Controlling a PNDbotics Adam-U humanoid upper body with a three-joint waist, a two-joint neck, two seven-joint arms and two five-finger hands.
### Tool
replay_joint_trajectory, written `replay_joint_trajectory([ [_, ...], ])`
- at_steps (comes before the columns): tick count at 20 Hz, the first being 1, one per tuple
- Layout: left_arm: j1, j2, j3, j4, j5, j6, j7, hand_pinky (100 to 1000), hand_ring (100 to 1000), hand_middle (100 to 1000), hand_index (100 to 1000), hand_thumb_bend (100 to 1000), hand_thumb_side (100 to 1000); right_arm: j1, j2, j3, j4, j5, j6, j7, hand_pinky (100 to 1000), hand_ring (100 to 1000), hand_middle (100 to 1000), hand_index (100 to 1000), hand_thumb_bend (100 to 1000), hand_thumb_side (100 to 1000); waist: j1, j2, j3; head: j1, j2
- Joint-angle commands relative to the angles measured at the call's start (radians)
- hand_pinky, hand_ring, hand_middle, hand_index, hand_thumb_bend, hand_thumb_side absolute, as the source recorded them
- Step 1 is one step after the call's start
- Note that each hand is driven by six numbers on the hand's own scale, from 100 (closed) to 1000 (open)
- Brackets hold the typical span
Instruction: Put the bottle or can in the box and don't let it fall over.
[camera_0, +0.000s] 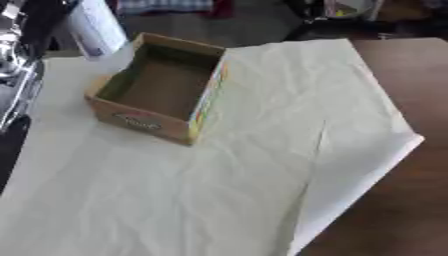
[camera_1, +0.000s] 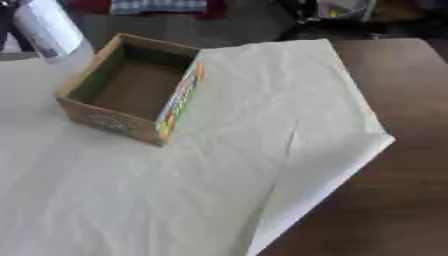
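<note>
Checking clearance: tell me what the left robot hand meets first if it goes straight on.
Little of the left robot hand shows, dark beside the white bottle, so its heading is unclear. Going down and right, it might meet the box first, at its far rim; depth is uncertain.

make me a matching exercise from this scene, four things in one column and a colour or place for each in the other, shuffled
Things:
1. box
2. bottle
3. cloth
4. table

Descriptions:
A. bare brown wood along the right side
B. pale and creased, spread under the box
C. open cardboard, nothing inside, striped edge on its right wall
D. white with a label, at the far left behind the box

Pairs: 1-C, 2-D, 3-B, 4-A
</note>
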Motion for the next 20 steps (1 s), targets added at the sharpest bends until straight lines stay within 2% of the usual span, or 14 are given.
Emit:
replay_joint_trajectory([
  [1, -0.075, 0.004, 0.035, 0.064, -0.049, -0.002, 0.051, 1000, 545, 336, 125, 100, 672, -0.020, -0.008, 0.000, -0.018, -0.005, 0.000, 0.008, 963, 1000, 957, 752, 100, 530, -0.007, -0.004, -0.008, 0.021, -0.034],
  [5, -0.138, -0.029, 0.052, 0.157, -0.106, -0.036, 0.108, 1000, 551, 339, 127, 100, 672, -0.043, 0.005, 0.008, -0.018, -0.011, 0.003, 0.019, 964, 1000, 957, 752, 100, 534, -0.017, 0.016, -0.030, 0.053, -0.057],
  [9, -0.170, -0.063, 0.066, 0.248, -0.163, -0.082, 0.164, 1000, 561, 350, 132, 100, 672, -0.061, 0.019, 0.018, -0.018, -0.016, 0.009, 0.030, 964, 1000, 957, 752, 100, 541, -0.021, 0.032, -0.051, 0.082, -0.072],
  [11, -0.177, -0.073, 0.060, 0.291, -0.189, -0.106, 0.183, 1000, 607, 399, 159, 100, 672, -0.064, 0.022, 0.020, -0.018, -0.015, 0.011, 0.032, 964, 1000, 957, 752, 100, 543, -0.019, 0.036, -0.054, 0.087, -0.073],
  [13, -0.183, -0.081, 0.055, 0.337, -0.218, -0.127, 0.181, 1000, 736, 510, 251, 100, 672, -0.066, 0.023, 0.020, -0.018, -0.014, 0.012, 0.033, 964, 1000, 958, 752, 100, 545, -0.017, 0.038, -0.054, 0.087, -0.073],
  [15, -0.185, -0.082, 0.049, 0.384, -0.246, -0.144, 0.163, 1000, 860, 683, 440, 100, 672, -0.066, 0.023, 0.020, -0.018, -0.014, 0.013, 0.032, 964, 1000, 958, 752, 100, 546, -0.014, 0.038, -0.054, 0.084, -0.070],
  [16, -0.187, -0.082, 0.045, 0.407, -0.260, -0.154, 0.150, 1000, 950, 794, 546, 100, 668, -0.066, 0.023, 0.019, -0.018, -0.013, 0.013, 0.032, 964, 1000, 958, 752, 100, 547, -0.013, 0.038, -0.053, 0.083, -0.069],
  [17, -0.188, -0.081, 0.034, 0.430, -0.275, -0.164, 0.137, 1000, 1000, 862, 640, 100, 617, -0.065, 0.023, 0.019, -0.018, -0.013, 0.013, 0.031, 964, 1000, 958, 752, 100, 548, -0.012, 0.038, -0.053, 0.081, -0.067],
  [18, -0.189, -0.080, 0.024, 0.454, -0.289, -0.172, 0.123, 1000, 1000, 941, 754, 100, 560, -0.065, 0.023, 0.019, -0.018, -0.013, 0.013, 0.031, 965, 1000, 958, 751, 100, 548, -0.011, 0.037, -0.052, 0.079, -0.065],
  [19, -0.191, -0.080, 0.019, 0.479, -0.304, -0.179, 0.108, 1000, 1000, 965, 778, 100, 503, -0.064, 0.023, 0.018, -0.018, -0.013, 0.013, 0.030, 965, 1000, 958, 751, 100, 546, -0.011, 0.036, -0.052, 0.076, -0.062],
  [20, -0.195, -0.080, 0.019, 0.502, -0.319, -0.188, 0.093, 1000, 1000, 977, 790, 100, 522, -0.064, 0.023, 0.018, -0.018, -0.013, 0.013, 0.030, 965, 1000, 958, 751, 100, 546, -0.011, 0.035, -0.051, 0.074, -0.061],
])
